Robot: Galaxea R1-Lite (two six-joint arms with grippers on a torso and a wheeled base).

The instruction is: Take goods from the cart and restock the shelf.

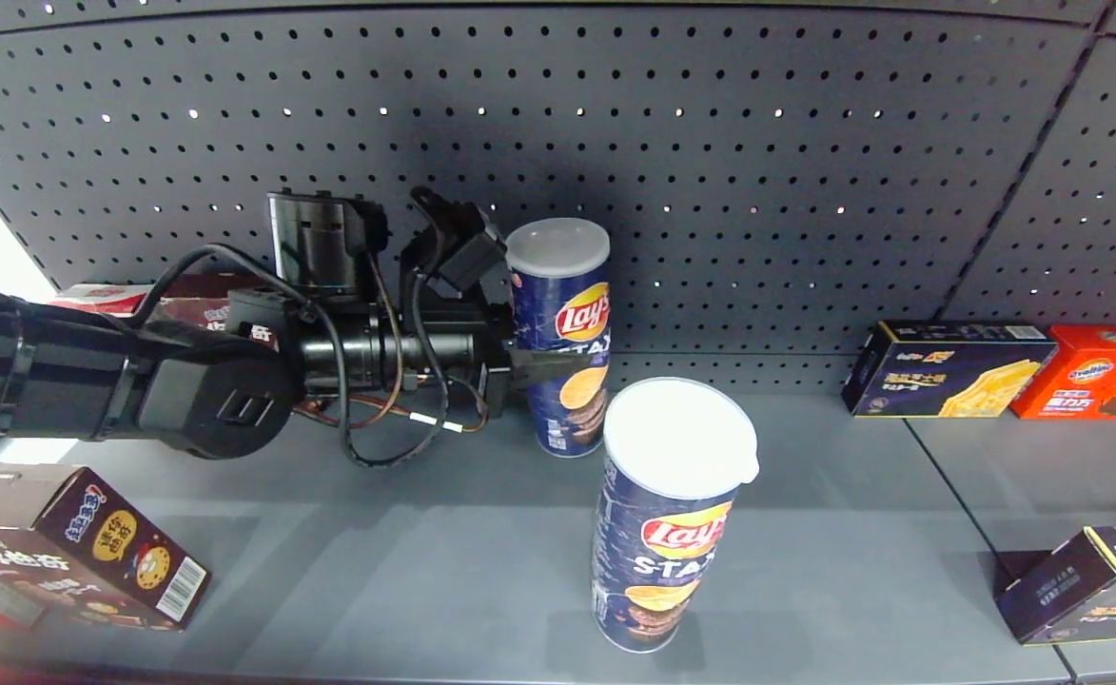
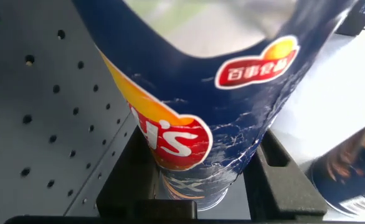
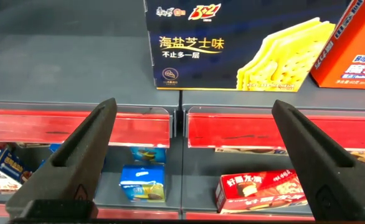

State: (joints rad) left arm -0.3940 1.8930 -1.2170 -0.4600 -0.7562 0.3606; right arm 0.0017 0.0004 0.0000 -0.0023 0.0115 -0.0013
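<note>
Closest to you, lower centre of the head view: front chip can (image 1: 667, 533), a dark-blue cylinder with a white plastic lid, upright on the grey metal shelf (image 1: 377, 552). Just behind it, at centre, stands the rear chip can (image 1: 562, 314), same design, upright and near the grey pegboard back panel (image 1: 710, 143). Your black left gripper (image 1: 543, 366) comes in from the left and pinches the rear chip can at mid-body, one finger on each side. Your right gripper (image 3: 195, 162) is spread wide with nothing between its fingers, and faces the dark-blue cracker box (image 1: 948, 381) at right. An orange box (image 1: 1090, 385) is just beside that. A brown cookie box (image 1: 72, 552) lies lower left.
</note>
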